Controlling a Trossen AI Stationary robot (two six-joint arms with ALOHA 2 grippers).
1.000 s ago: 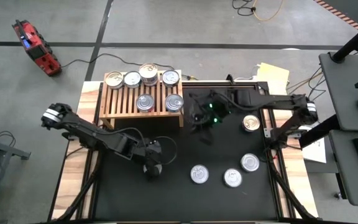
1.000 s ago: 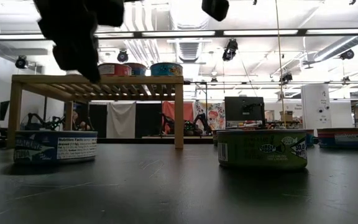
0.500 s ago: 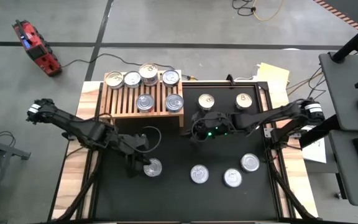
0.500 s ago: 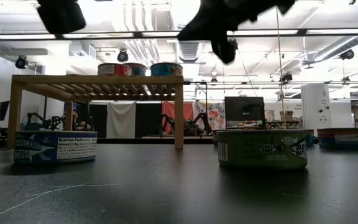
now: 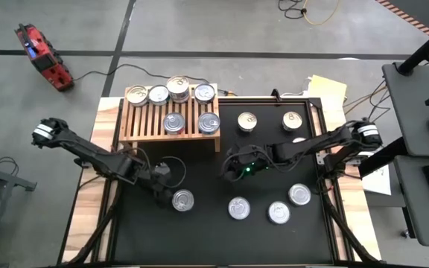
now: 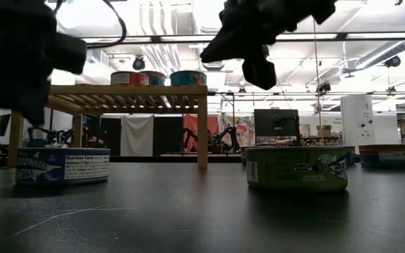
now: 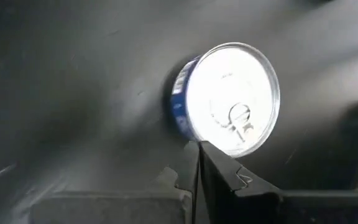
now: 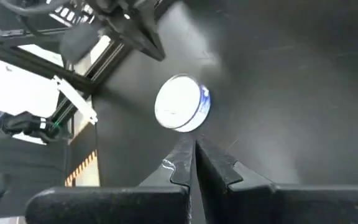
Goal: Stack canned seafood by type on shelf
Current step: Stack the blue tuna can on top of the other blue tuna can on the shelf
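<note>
canned seafood (image 5: 182,199) near the left gripper (image 5: 162,181) looks rigid, smooth, probably slippery; grasp across its rim. both grippers' fingers are clenched, empty; right gripper (image 5: 234,168) hovers mid-tabletop.

A light-wood shelf (image 6: 111,91) is seen standing on the dark table (image 6: 188,211), with several cans (image 6: 159,77) set on its slatted top. A blue-labelled can (image 6: 62,166) is placed on the table in front of the shelf's left legs. A green-labelled can (image 6: 297,167) is placed to the right. Two dark arm sections are seen hanging from above, one at upper left (image 6: 20,60), one at upper centre (image 6: 259,31).
</note>
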